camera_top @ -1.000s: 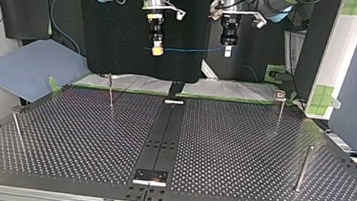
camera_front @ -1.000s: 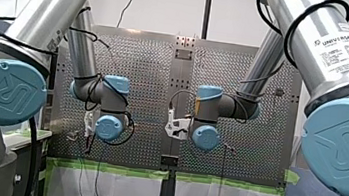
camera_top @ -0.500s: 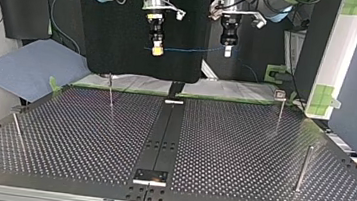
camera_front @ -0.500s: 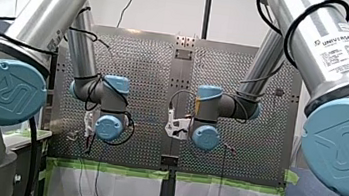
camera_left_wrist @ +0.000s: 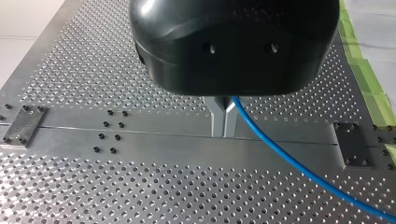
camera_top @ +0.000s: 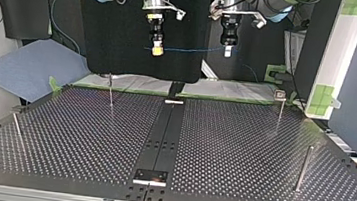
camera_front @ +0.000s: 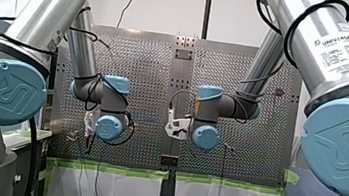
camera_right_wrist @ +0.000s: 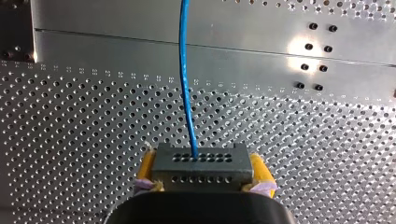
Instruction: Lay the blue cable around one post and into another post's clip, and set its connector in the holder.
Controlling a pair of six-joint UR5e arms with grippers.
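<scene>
In the top view both grippers hang high above the table's far edge. My right gripper [camera_top: 157,49], with yellow pads, is shut on the dark grey connector [camera_right_wrist: 200,162]. The blue cable [camera_right_wrist: 185,79] leaves the connector's face and runs away over the table. In the top view the blue cable [camera_top: 192,49] spans across to my left gripper [camera_top: 227,50]. In the left wrist view the metal fingers of my left gripper [camera_left_wrist: 223,120] are pinched on the blue cable [camera_left_wrist: 299,165], which trails off to one side.
Thin posts stand on the perforated table: one far left [camera_top: 111,92], one far right with a clip on top [camera_top: 279,108], a thicker one near right [camera_top: 302,169], a leaning one near left [camera_top: 16,129]. A dark centre strip [camera_top: 165,134] carries a small plate [camera_top: 151,176] near the front.
</scene>
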